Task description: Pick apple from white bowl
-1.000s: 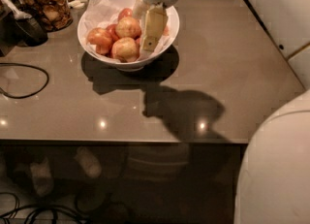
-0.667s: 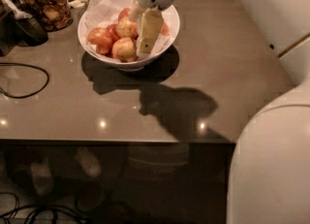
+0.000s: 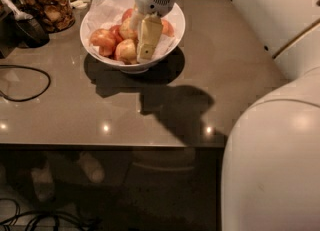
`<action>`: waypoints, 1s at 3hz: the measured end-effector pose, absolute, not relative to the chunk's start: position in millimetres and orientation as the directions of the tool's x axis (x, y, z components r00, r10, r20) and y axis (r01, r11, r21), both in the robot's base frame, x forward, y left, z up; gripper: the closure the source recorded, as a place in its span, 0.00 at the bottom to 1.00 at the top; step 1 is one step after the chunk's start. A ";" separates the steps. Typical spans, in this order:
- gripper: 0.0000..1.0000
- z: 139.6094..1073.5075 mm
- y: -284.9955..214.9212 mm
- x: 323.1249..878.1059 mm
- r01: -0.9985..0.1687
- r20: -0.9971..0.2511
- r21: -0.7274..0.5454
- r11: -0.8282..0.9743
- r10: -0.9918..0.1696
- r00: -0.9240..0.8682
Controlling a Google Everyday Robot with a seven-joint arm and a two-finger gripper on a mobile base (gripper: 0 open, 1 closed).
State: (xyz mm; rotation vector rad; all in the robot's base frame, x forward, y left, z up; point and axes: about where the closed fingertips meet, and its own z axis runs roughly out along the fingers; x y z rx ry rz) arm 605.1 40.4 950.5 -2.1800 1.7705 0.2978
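The white bowl [image 3: 170,12] stands on the grey table at the back, lined with crinkled white paper. It holds several apples. The pale yellow-tan apple [image 3: 125,51] lies at the bowl's front, next to a redder one [image 3: 102,40] on its left. My gripper [image 3: 143,39] reaches down into the bowl from above, just right of the pale apple and close against it. It covers part of the apples behind it. I cannot tell if it touches or holds any apple.
A glass jar of brown snacks [image 3: 46,2] stands left of the bowl, with a dark object [image 3: 31,31] beside it. A black cable [image 3: 27,82] loops on the table's left. My white arm body [image 3: 272,140] fills the right side. The table's front edge [image 3: 110,146] is near.
The gripper has shifted a little to the left inside the bowl, nearer the pale apple. The arm body at the right has swung further into view.
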 end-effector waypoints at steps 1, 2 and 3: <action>0.27 945.5 44.4 607.5 -0.977 -0.354 -0.101 -0.188 -0.911 0.212; 0.28 945.3 44.5 607.5 -0.977 -0.354 -0.101 -0.188 -0.911 0.212; 0.28 935.5 45.6 607.6 -0.979 -0.350 -0.078 -0.188 -0.915 0.204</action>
